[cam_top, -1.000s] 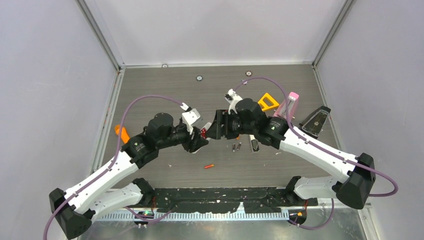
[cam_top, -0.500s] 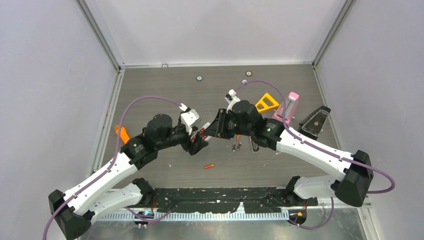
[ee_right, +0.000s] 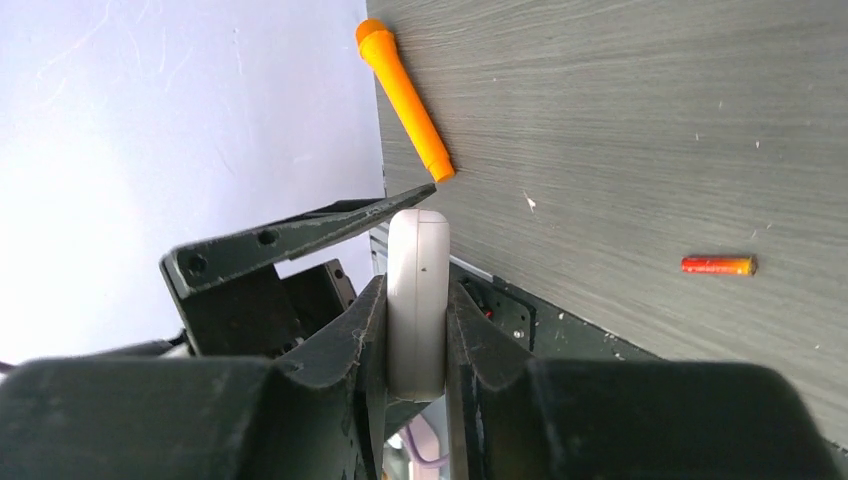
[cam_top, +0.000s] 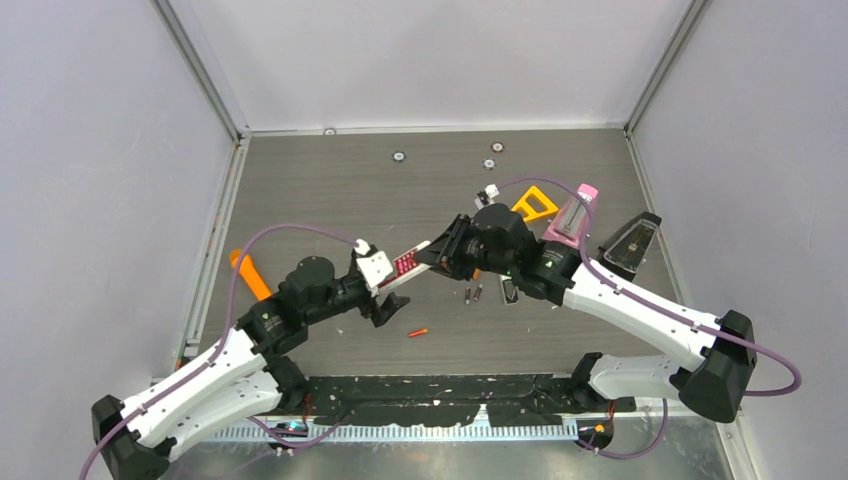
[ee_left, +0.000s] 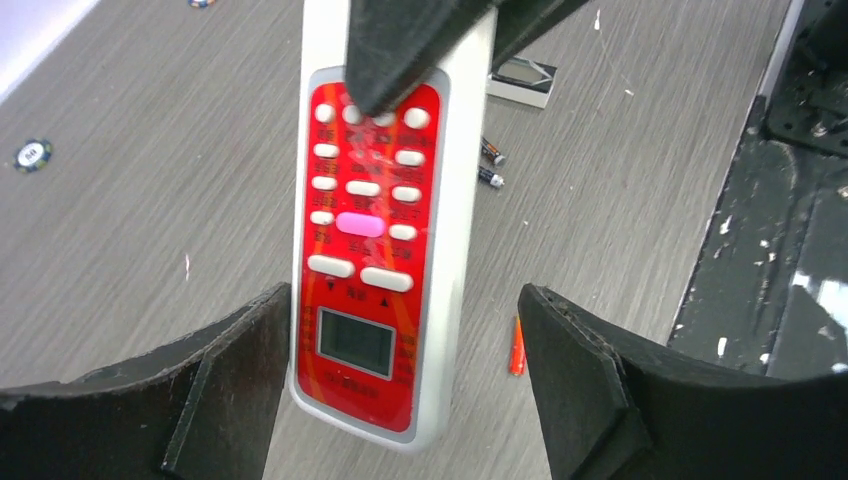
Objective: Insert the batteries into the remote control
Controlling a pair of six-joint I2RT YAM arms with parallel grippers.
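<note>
- Red-faced remote control [ee_left: 375,250] is held aloft, right gripper [ee_right: 417,310] clamped on its button end.
- Left gripper [ee_left: 400,320] is spread wide, straddling its screen end.
- Two dark batteries [cam_top: 473,294] and one orange-red battery [cam_top: 418,332] lie on the table [cam_top: 330,190].

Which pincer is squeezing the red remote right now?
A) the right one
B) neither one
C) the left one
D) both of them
A: the right pincer is clamped on the front and back of the remote control, while the left pincer stands open around it, with gaps on both sides.
</note>
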